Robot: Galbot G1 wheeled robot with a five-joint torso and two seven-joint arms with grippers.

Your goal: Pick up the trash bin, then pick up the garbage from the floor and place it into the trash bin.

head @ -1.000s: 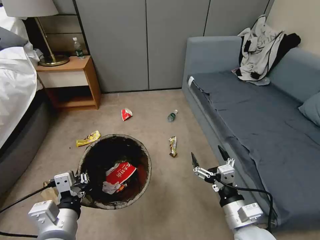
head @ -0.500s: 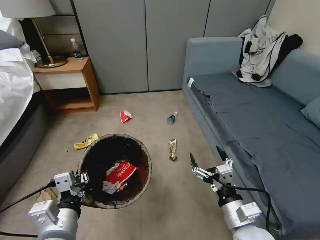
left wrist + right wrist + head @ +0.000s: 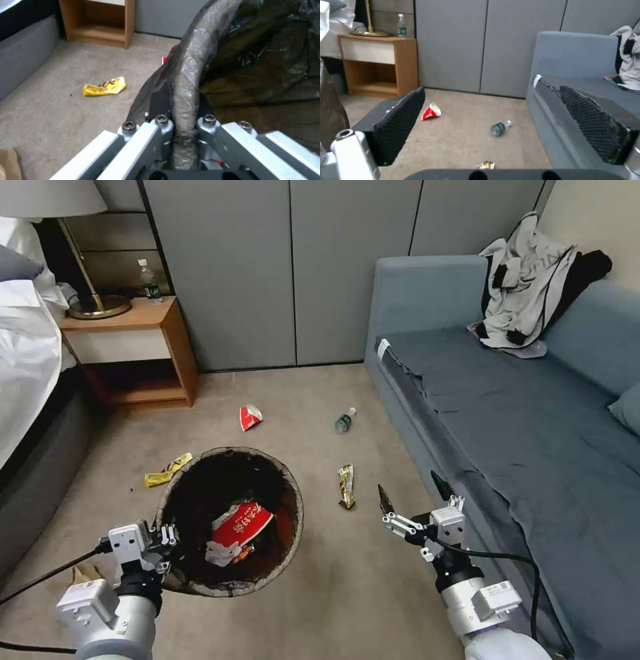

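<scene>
The trash bin (image 3: 294,493), lined with a dark bag, hangs low at the left with my left gripper (image 3: 165,543) shut on its near rim (image 3: 186,82). A red-and-white carton (image 3: 241,523) lies inside it. Garbage on the carpet: a red carton (image 3: 251,416), a small clear bottle (image 3: 345,420), a gold wrapper (image 3: 346,487), a yellow wrapper (image 3: 167,471) and a brown paper bag (image 3: 83,573). My right gripper (image 3: 408,488) hovers open and holds nothing, just right of the gold wrapper. Its wrist view shows the carton (image 3: 431,111), bottle (image 3: 500,127) and wrapper (image 3: 485,164) ahead.
A grey-blue sofa (image 3: 507,413) with clothes (image 3: 533,287) on it runs along the right, close to my right arm. A wooden nightstand (image 3: 127,353) and a bed (image 3: 27,380) stand at the left. Grey closet doors (image 3: 287,273) close the back.
The whole head picture has shifted: the floor litter sits slightly nearer and the nightstand and bed have slid left, so the camera moved. Both grippers keep their state and the bin stays held.
</scene>
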